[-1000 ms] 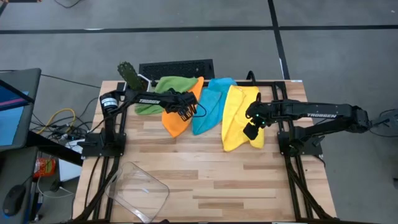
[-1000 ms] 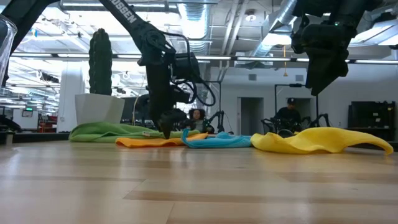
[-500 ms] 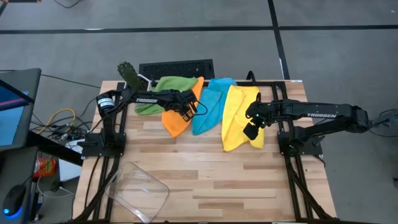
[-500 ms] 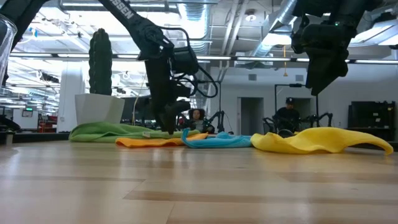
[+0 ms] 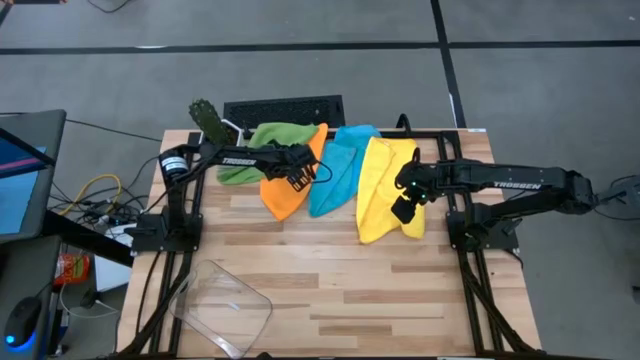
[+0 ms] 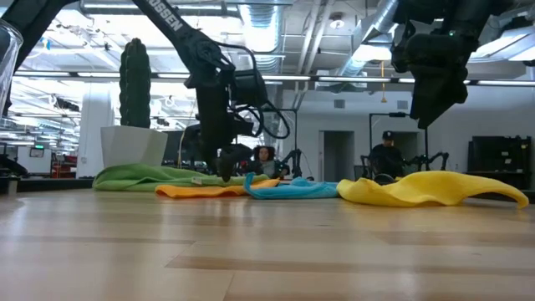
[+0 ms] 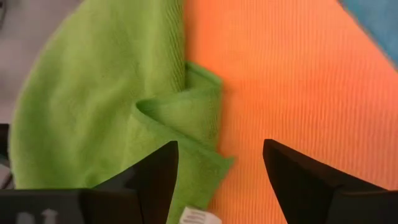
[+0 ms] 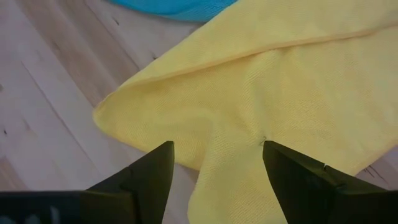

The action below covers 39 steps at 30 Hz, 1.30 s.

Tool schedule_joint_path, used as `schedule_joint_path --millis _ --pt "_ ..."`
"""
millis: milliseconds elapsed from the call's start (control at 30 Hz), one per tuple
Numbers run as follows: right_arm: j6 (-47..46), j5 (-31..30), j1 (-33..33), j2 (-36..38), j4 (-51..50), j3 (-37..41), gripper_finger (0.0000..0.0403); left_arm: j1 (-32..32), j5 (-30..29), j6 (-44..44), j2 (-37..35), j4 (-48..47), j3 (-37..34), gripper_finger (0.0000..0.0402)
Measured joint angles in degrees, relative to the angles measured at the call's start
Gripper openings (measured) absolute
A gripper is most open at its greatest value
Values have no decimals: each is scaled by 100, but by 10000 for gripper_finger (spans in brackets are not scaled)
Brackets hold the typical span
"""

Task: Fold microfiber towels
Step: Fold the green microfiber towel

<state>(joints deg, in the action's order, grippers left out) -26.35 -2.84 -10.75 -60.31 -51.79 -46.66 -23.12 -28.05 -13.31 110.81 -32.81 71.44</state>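
Four microfiber towels lie flat in a row along the table's far side: green point(image 5: 262, 140), orange point(image 5: 283, 195), light blue point(image 5: 338, 170) and yellow point(image 5: 380, 200), each overlapping its neighbour. My left gripper point(image 5: 298, 178) stands open and slants down over the seam of green and orange. In the left wrist view a folded-over green corner point(image 7: 186, 124) lies on the orange towel point(image 7: 298, 81) between its fingers point(image 7: 221, 168). My right gripper point(image 5: 403, 210) hangs open well above the yellow towel point(image 8: 280, 87), touching nothing. My left gripper has one finger point(image 7: 155, 174) over the green corner and the other point(image 7: 292, 174) over the orange towel, coming slanting from above. I cannot tell whether the tips touch the cloth.
A cactus in a white pot point(image 5: 205, 115) and a black keyboard point(image 5: 283, 108) sit at the far left behind the towels. A clear plastic container point(image 5: 222, 305) lies at the near left. Bare wood point(image 5: 350, 290) fills the table's near half. People point(image 6: 386, 155) sit in the room beyond.
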Motion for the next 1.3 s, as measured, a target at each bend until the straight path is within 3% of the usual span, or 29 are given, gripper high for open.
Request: schedule_joint_path --millis 833,1300 --pt "-4 -1 -1 0 -10 1 272 42 -435 193 239 208 -239 212" --pt "-11 -1 -1 2 -28 1 272 60 -418 296 270 6 -36 82"
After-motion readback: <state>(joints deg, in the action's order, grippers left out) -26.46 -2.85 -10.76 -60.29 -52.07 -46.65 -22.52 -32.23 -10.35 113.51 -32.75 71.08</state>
